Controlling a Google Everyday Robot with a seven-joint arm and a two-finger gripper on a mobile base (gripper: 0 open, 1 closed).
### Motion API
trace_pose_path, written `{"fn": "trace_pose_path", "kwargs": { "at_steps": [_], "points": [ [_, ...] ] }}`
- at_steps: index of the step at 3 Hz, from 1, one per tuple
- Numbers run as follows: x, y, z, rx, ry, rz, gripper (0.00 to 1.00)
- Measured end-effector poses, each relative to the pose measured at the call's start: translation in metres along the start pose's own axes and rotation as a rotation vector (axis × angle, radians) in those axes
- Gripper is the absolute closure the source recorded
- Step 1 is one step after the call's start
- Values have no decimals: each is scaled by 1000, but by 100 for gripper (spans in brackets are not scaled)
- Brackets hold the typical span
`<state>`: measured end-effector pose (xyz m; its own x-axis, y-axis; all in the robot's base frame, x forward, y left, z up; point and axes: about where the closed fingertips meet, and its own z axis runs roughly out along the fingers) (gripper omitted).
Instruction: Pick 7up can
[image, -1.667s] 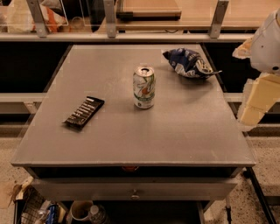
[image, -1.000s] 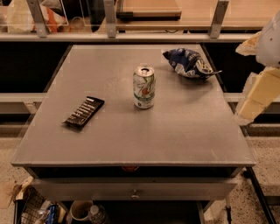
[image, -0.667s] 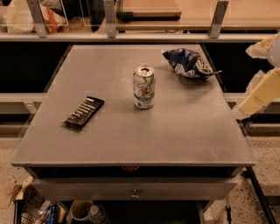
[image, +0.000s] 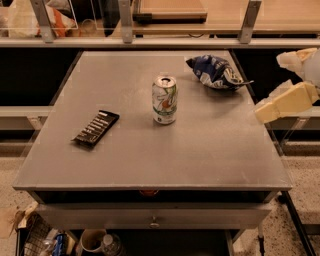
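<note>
The 7up can (image: 164, 99) stands upright near the middle of the grey table (image: 150, 155). It is white and silver with green swirls, a red spot and a silver pull-tab top. My gripper (image: 272, 85) is at the right edge of the view, beyond the table's right side and well to the right of the can. Its cream fingers (image: 284, 103) point left toward the table, spread apart and empty. Most of the arm is out of view.
A dark blue-and-white snack bag (image: 215, 71) lies at the table's back right, between the can and the gripper. A flat black bar with white lettering (image: 96, 128) lies at the left. Shelving rails run behind the table. Clutter sits on the floor below.
The gripper's lower finger has swung from pointing down to pointing left toward the table. The can, bag and bar have not moved.
</note>
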<state>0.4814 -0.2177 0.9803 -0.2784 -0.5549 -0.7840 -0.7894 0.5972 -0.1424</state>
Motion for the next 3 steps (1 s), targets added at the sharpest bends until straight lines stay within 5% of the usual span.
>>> {"fn": "trace_pose_path", "kwargs": {
  "at_steps": [2, 3],
  "points": [
    [-9, 6, -1, 0, -19, -15, 0],
    [-34, 24, 5, -28, -51, -64, 0]
  ]
}}
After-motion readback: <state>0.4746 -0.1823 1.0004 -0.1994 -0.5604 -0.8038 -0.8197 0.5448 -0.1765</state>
